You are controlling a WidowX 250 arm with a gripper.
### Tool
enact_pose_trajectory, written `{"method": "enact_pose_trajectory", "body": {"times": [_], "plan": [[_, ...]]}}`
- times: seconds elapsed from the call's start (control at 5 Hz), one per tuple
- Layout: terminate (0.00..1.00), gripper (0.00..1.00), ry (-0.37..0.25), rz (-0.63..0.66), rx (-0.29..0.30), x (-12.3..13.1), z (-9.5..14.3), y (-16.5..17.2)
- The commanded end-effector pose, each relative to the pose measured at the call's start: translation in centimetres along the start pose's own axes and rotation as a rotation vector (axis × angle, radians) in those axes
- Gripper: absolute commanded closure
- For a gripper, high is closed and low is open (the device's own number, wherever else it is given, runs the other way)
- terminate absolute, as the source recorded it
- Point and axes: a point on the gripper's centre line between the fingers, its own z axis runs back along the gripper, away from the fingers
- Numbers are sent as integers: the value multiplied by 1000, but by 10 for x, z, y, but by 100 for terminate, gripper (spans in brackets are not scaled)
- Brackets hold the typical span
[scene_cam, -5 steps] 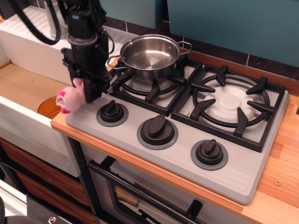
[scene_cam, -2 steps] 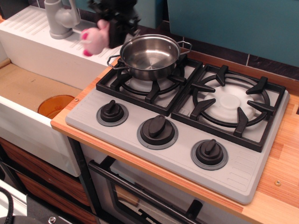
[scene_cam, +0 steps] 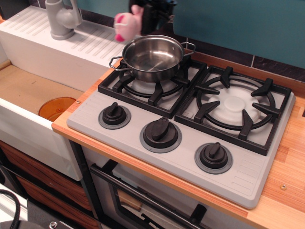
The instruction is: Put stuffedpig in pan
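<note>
The stuffedpig (scene_cam: 125,25), a small pink plush, hangs in the air at the top of the view, just behind and left of the pan. My gripper (scene_cam: 143,16) is black, mostly cut off by the top edge, and is shut on the pig's right side. The pan (scene_cam: 152,58), a shiny steel pot with two loop handles, stands empty on the back-left burner grate.
The grey stove top (scene_cam: 181,157) has three black knobs along its front and a second grate (scene_cam: 234,107) at the right. A white sink (scene_cam: 28,90) with a grey tap (scene_cam: 62,19) and an orange disc (scene_cam: 55,107) lies at the left.
My gripper has carried the pig up from the stove's front-left corner and then right, to just behind the pan's left rim. The pan has not moved.
</note>
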Motion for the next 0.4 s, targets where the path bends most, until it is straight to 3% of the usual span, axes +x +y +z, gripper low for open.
{"method": "enact_pose_trajectory", "body": {"times": [0.0, 0.2], "plan": [[0, 0, -61, 5, 4, 16, 20, -14], [0, 0, -72, 2, -6, 17, 17, -15]]}}
